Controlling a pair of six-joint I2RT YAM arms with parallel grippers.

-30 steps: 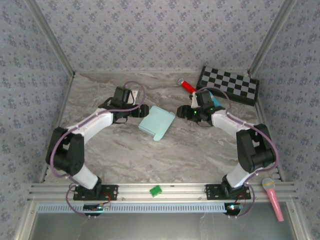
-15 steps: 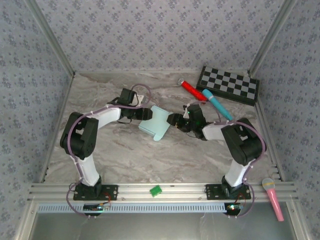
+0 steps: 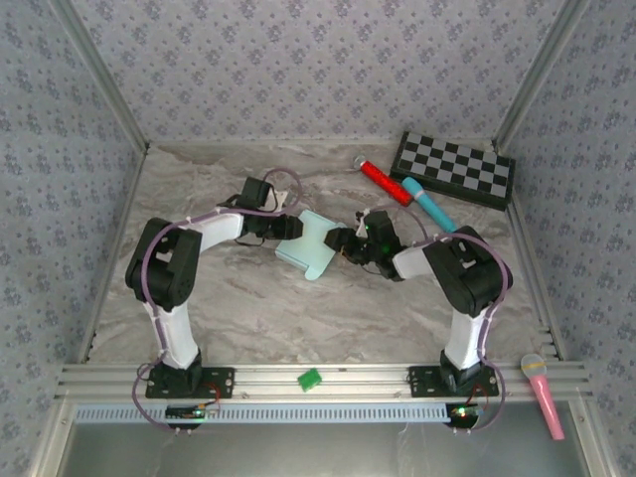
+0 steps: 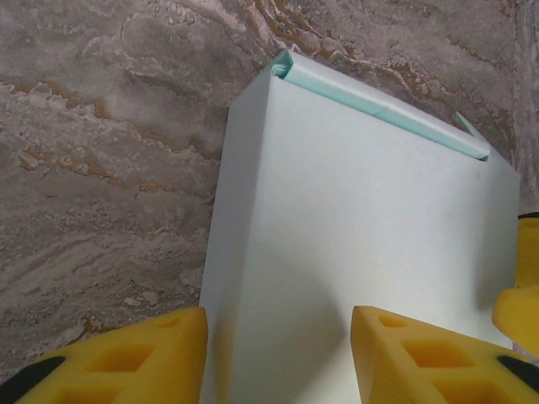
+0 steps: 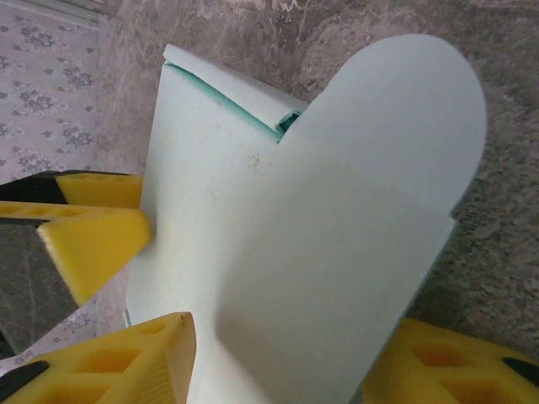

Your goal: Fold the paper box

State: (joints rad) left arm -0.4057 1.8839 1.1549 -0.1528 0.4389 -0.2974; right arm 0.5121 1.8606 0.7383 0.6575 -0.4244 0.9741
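Note:
The paper box [image 3: 310, 244] is pale sky-blue card lying flat on the marble table, mid-table between the two arms. My left gripper [image 3: 288, 229] is at its left end. In the left wrist view the left gripper [image 4: 278, 313] stands open over the box [image 4: 362, 210], with one finger against its side wall and the other over its top face. My right gripper [image 3: 343, 241] is at the box's right end. It is open [image 5: 295, 324] astride the rounded flap [image 5: 396, 143]. A folded end seam shows at the far edge [image 4: 379, 105].
A checkerboard [image 3: 455, 167] lies at the back right, with a red marker [image 3: 386, 183] and a blue marker [image 3: 429, 206] just in front of it. On the front rail sit a green piece [image 3: 310, 379] and a pink microphone [image 3: 543, 393]. Patterned walls enclose the table.
Both arms have closed in on the box, the left gripper moving right and the right gripper moving left onto the flap. Both pairs of jaws have narrowed. The box has hardly shifted.

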